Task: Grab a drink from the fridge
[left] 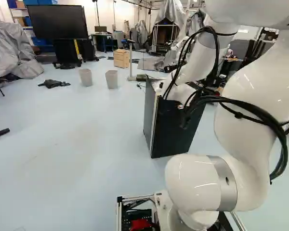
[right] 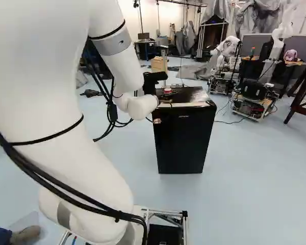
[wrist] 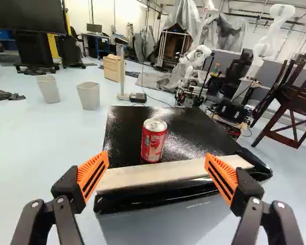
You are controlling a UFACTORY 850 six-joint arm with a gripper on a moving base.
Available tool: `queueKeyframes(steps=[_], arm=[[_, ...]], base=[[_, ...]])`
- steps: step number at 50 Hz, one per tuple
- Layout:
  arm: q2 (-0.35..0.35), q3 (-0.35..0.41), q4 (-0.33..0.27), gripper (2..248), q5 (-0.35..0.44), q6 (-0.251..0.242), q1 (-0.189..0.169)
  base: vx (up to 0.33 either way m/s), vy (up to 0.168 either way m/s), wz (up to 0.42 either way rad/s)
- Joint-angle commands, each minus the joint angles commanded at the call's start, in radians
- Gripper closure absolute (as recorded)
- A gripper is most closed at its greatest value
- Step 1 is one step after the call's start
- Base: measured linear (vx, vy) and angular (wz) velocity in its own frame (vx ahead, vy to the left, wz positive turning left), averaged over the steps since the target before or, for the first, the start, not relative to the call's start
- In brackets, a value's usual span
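Pale blue floor [right: 260,173] surrounds the black fridge [right: 183,143], with two bins [wrist: 88,96] beyond it towards eleven o'clock and a wooden chair [wrist: 290,109] towards one. Upright on the fridge's top stands a red can [wrist: 153,145], at twelve o'clock from the hand [right: 154,80], whose fingers are spread wide, orange pads [wrist: 93,173] apart from the can.

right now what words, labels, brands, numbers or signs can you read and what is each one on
None that I can read for certain.
Black fridge: one small, pale line of print on its front, too small and blurred.
Red can on the fridge's top: pale print on its side, too small and blurred.
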Motion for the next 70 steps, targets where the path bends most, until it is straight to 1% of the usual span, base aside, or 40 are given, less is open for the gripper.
queueKeyframes(steps=[12, 39, 47, 59, 70], arm=[[-0.054, -0.058, 0.001, 3, 0.0, 0.0, 0.021], [-0.227, -0.205, 0.001, 3, 0.0, 0.0, 0.034], [-0.265, -0.249, 0.001, 3, 0.0, 0.0, 0.027], [-0.313, -0.309, 0.001, 3, 0.0, 0.0, 0.008], [-0.329, -0.329, 0.001, 3, 0.0, 0.0, -0.005]], base=[[0.0, 0.0, 0.0], [0.0, 0.0, 0.0], [0.0, 0.0, 0.0], [0.0, 0.0, 0.0], [0.0, 0.0, 0.0]])
